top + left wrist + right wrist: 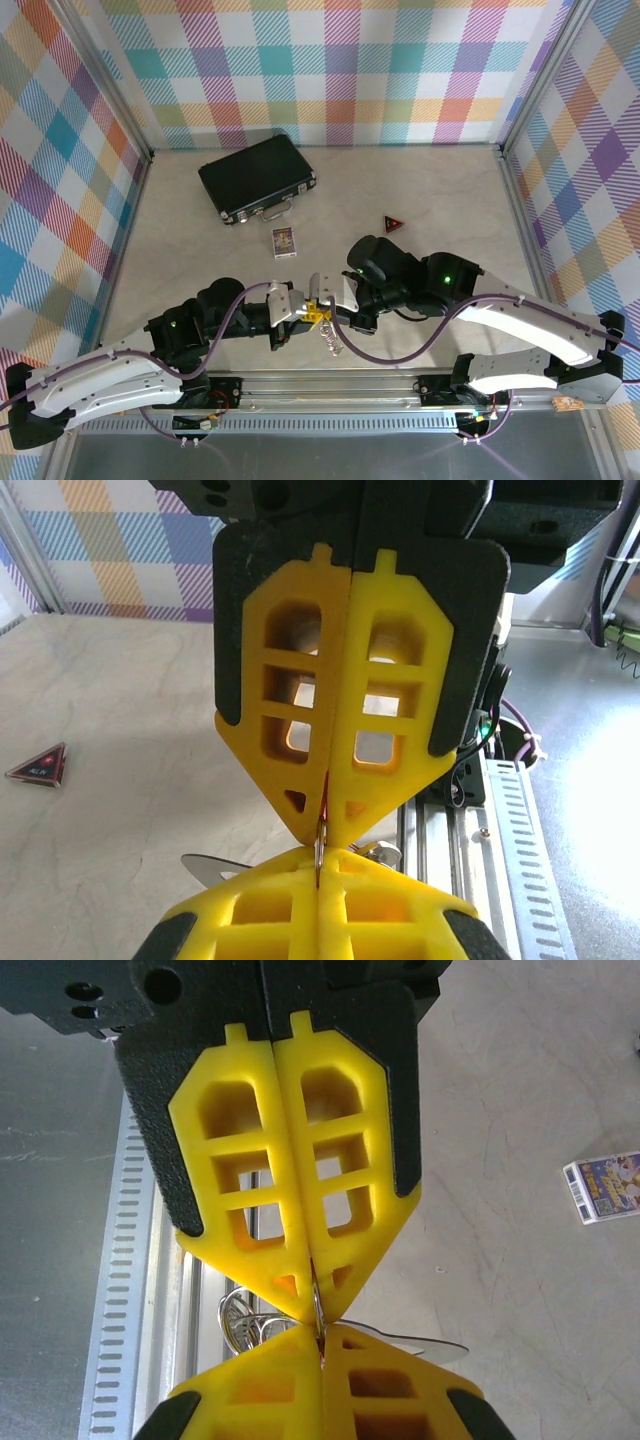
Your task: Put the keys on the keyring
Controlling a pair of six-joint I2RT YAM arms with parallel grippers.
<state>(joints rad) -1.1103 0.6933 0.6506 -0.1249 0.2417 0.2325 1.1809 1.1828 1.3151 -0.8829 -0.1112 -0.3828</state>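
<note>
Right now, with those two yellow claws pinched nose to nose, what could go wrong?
1. The left gripper and right gripper are both shut, tip to tip, on thin metal, apparently the keyring and the key; either could slip or twist out.
2. Anything dropped may land on the slotted rail close by, awkward to retrieve.

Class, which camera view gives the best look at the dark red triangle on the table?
The left wrist view: the triangle is large enough there to show its pale lettering. The top view shows it small and far off, with no detail.
</note>
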